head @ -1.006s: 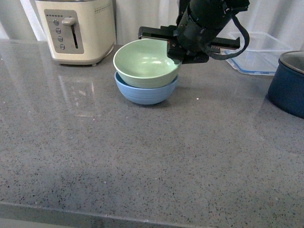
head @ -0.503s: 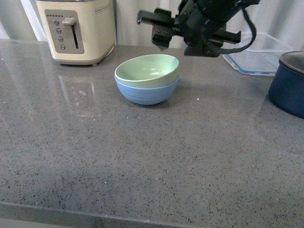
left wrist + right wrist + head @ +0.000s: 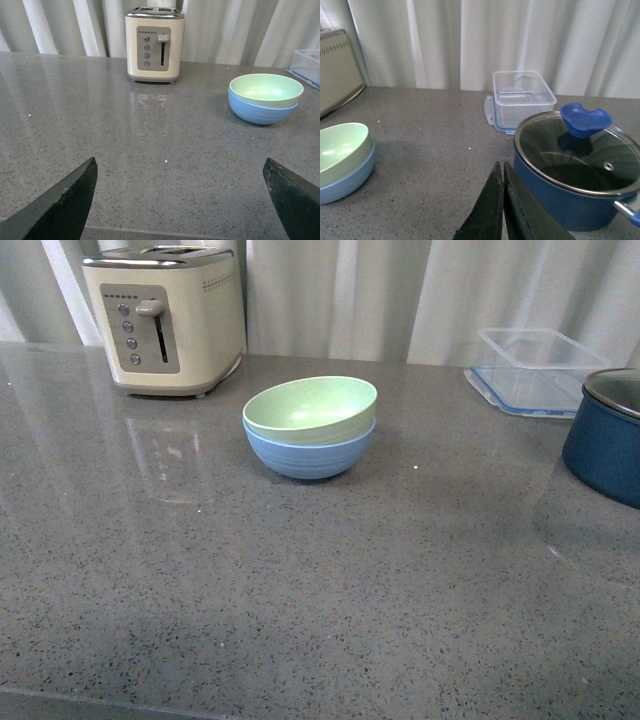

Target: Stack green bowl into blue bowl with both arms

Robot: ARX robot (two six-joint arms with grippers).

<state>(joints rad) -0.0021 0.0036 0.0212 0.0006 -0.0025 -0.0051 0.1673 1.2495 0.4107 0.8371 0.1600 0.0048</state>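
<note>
The green bowl (image 3: pixel 310 410) sits nested inside the blue bowl (image 3: pixel 309 453) on the grey counter, slightly tilted. Both also show in the left wrist view, green bowl (image 3: pixel 265 89) in blue bowl (image 3: pixel 260 111), and at the edge of the right wrist view, green bowl (image 3: pixel 340 147) in blue bowl (image 3: pixel 347 184). Neither arm appears in the front view. My left gripper (image 3: pixel 180 200) is open, wide apart and empty, well back from the bowls. My right gripper (image 3: pixel 500 167) is shut on nothing, between the bowls and the navy pot.
A cream toaster (image 3: pixel 165 320) stands at the back left. A clear plastic container (image 3: pixel 537 367) lies at the back right. A dark navy pot (image 3: pixel 608 435) with a glass lid (image 3: pixel 575 150) stands at the right, close to my right gripper.
The arm that hung over the bowls has pulled out of the front view. The green bowl stays nested in the blue bowl.
</note>
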